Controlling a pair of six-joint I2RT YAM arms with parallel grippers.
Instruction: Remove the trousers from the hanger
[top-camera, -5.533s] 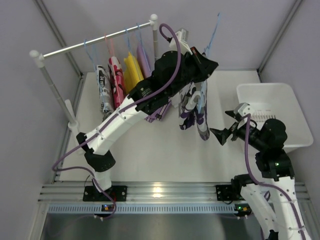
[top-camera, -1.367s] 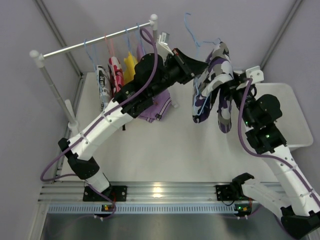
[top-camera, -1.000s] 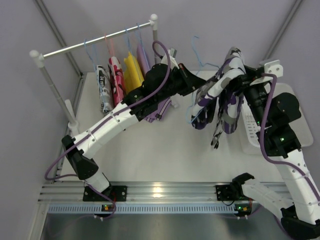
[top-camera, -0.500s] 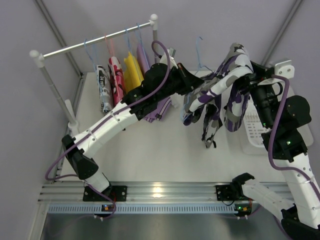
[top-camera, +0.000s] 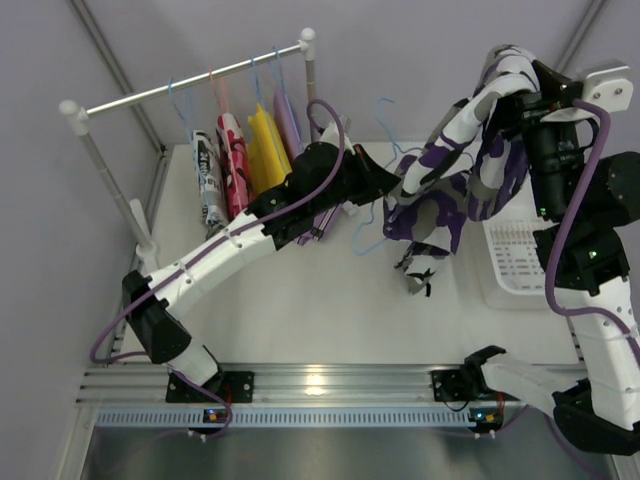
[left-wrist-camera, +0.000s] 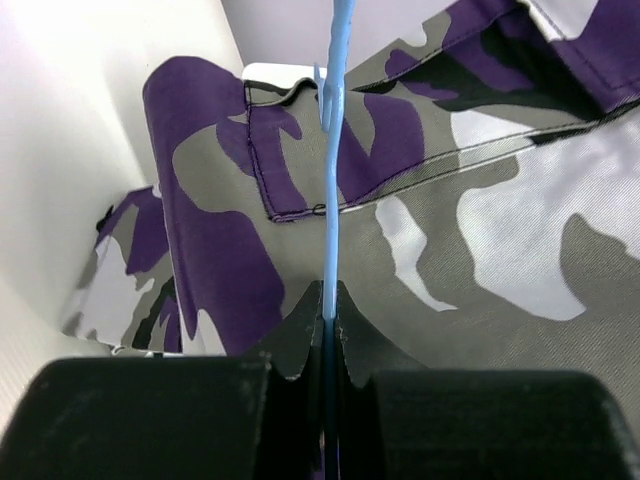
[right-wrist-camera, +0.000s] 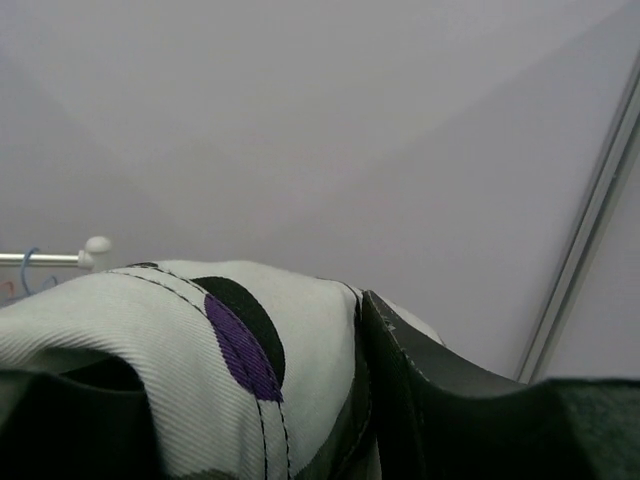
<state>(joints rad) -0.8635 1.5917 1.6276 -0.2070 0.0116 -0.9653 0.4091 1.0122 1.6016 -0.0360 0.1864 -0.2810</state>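
**Trousers held up beside the hanger**

The right gripper (top-camera: 522, 95), its jaws pinching cloth, holds the trousers (top-camera: 450, 170) high above the table (top-camera: 300, 305). The left gripper (left-wrist-camera: 325, 345), its jaws pressed onto the thin blue hanger (left-wrist-camera: 331, 200), holds it just beside the trousers' lower left part.

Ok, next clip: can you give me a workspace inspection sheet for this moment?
Surface: white table, no spills seen.
Job's things: trousers lifted high, with one leg hanging toward the table; light-blue hanger is off the rack, lying against the cloth. Cannot tell if they are fully separated.
Clutter: white basket at right; hung garments on the rack; purple garment under the left arm.
Grippers: left gripper shut on the hanger; right gripper shut on the trousers' top.
Cables: purple cables run along both arms, no snag seen.
Surroundings: pale walls; metal rail at near edge.
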